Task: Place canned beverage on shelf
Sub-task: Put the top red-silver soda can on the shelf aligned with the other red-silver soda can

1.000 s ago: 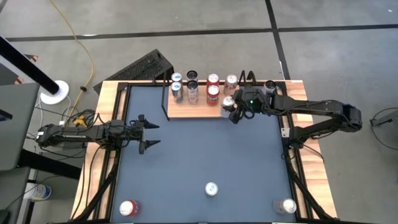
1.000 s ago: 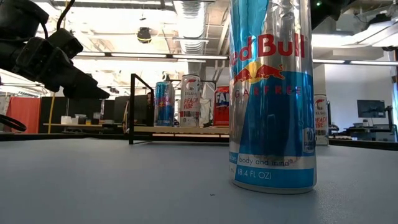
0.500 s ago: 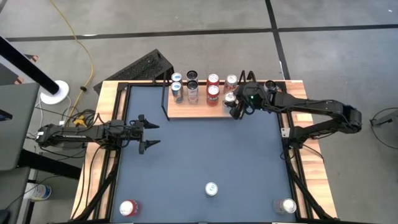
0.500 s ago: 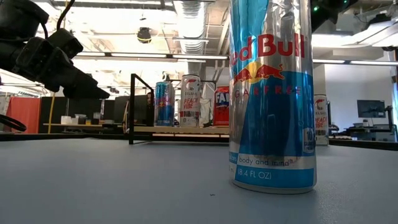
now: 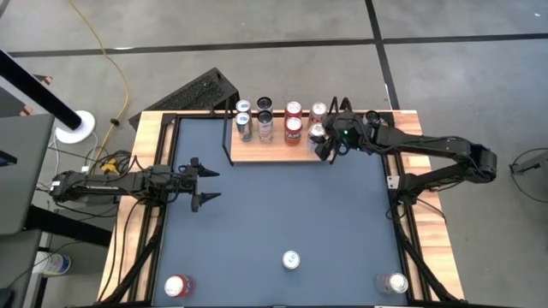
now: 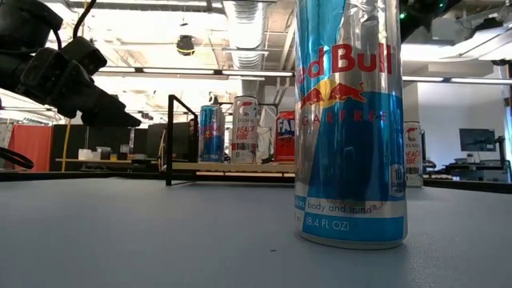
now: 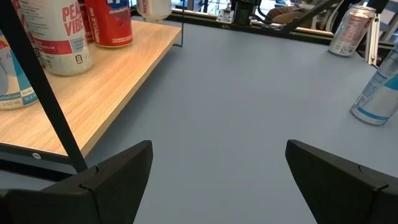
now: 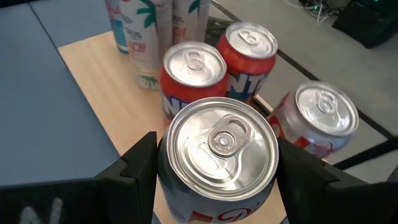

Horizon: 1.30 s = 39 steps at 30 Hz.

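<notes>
The shelf (image 5: 272, 151), a light-wood board with black wire side frames, lies at the table's far edge and holds several upright cans (image 5: 293, 128). My right gripper (image 5: 324, 144) is over the shelf's right end, shut on a silver-topped can (image 8: 222, 146) with red print on its side. This can sits just near of two red cans (image 8: 194, 67) and a silver one (image 8: 323, 112). My left gripper (image 5: 203, 184) waits open at the table's left side, level, with nothing between its fingers (image 7: 118, 180). My right gripper pinches the can's side wall just under the top rim (image 8: 163, 163) between its two fingers, one finger (image 8: 138, 167) on each opposite side. The fingers come slanting down from the table's right. The can stays upright, top up; its bottom is hidden by its own top.
Three loose cans stand near the table's front edge: a blue-and-silver one (image 5: 291, 259), tall in the low view (image 6: 348, 120), a red one (image 5: 176, 286) at the left corner and a silver one (image 5: 393, 283) at the right. Bare blue tabletop (image 5: 282, 205) lies between.
My right gripper has carried the can a little toward the table's far edge, farther in over the shelf's right end, swinging slightly as it went. The can has stayed upright in the hold.
</notes>
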{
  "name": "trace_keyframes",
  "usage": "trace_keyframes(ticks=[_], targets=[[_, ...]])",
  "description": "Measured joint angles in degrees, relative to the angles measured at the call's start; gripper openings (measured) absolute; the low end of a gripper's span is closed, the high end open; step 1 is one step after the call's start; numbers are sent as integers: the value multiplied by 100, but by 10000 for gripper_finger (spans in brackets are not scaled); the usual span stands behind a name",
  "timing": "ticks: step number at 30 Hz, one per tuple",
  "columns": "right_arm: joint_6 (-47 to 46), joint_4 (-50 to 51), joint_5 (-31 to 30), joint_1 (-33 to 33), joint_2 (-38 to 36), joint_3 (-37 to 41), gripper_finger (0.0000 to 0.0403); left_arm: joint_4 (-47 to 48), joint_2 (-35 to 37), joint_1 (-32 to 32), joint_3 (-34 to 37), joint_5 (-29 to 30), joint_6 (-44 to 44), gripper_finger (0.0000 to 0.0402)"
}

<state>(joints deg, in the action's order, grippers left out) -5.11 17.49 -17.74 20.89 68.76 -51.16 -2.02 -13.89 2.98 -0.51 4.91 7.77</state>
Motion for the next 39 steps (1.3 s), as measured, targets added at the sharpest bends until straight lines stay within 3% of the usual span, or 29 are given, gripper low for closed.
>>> trace_keyframes(ticks=[15,28,39], targets=[[-260,-397,-242,28,801,0,240,0,0,0,0,0,0,357],[-240,-178,-245,87,758,-9,241,-2,2,0,0,0,0,357],[-240,-116,-206,84,755,-8,309,-1,1,0,0,0,0,357]])
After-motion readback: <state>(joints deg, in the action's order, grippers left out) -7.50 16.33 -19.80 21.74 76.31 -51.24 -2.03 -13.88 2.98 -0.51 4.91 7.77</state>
